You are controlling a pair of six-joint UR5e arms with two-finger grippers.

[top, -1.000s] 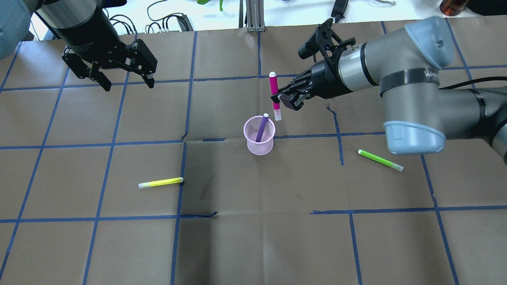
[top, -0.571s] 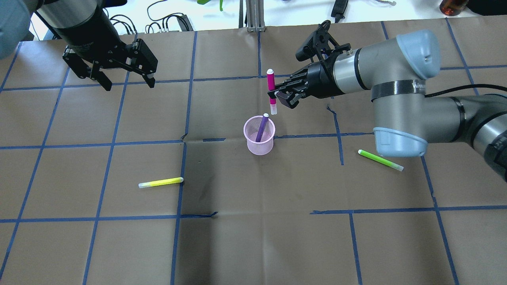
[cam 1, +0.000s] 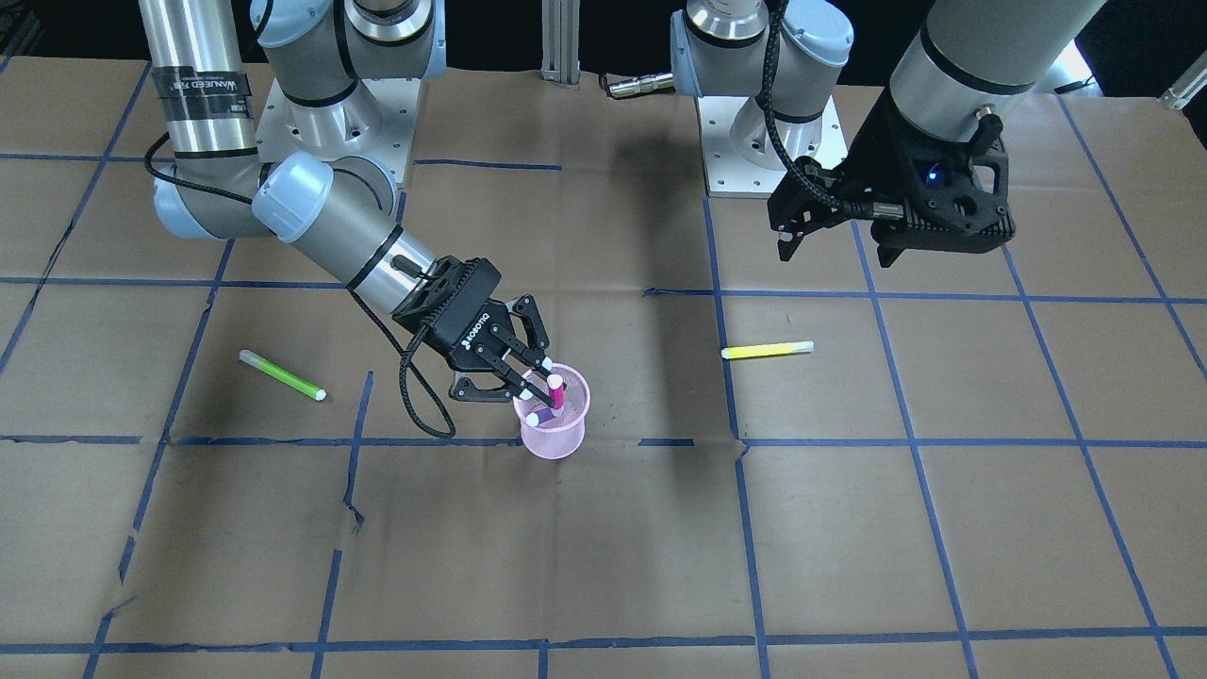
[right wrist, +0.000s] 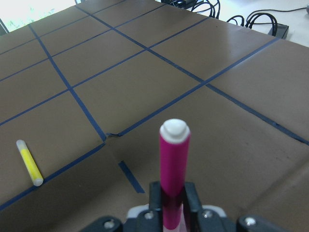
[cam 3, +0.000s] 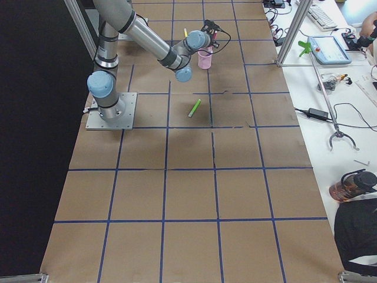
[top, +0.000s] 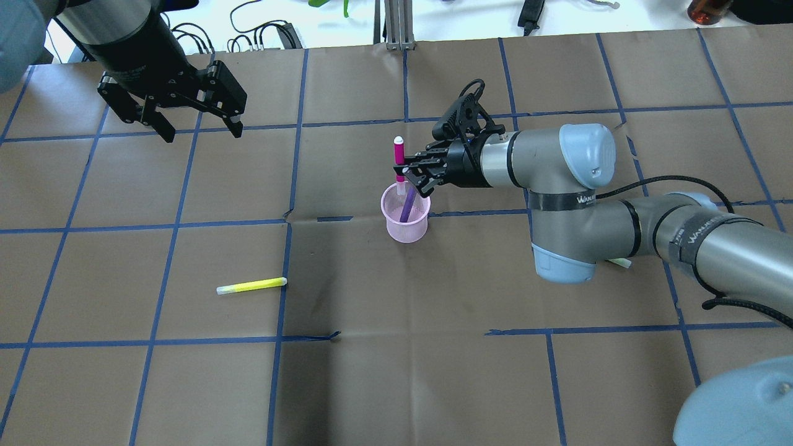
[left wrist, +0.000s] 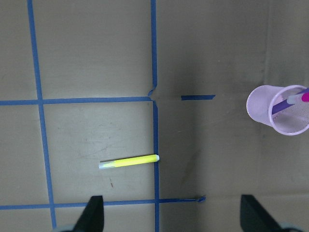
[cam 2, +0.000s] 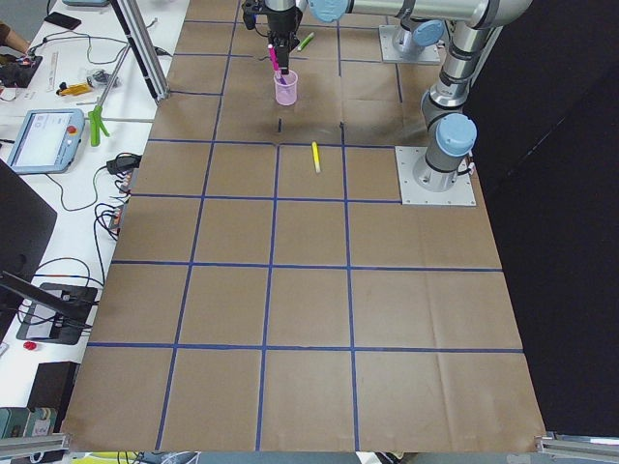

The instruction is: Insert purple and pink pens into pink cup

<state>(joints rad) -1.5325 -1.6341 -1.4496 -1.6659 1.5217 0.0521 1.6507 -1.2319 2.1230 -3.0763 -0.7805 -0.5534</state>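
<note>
The right end effector (top: 414, 174) is clamped on the upright magenta white-capped pen (top: 399, 158). The pen's lower end meets the mouth of the pink mesh cup (top: 406, 228) near the middle of the desk (top: 433, 371), where the purple pen (top: 407, 207) leans inside. The left end effector (top: 201, 133) hangs spread wide above the left side.

The right gripper (top: 410, 176) clamps the pink pen (top: 399, 155) upright over the far rim of the pink cup (top: 406, 230); its lower tip seems to be inside. The purple pen (top: 408, 208) leans in the cup. The left gripper (top: 201, 131), fingers spread, hangs well left of the cup.
</note>
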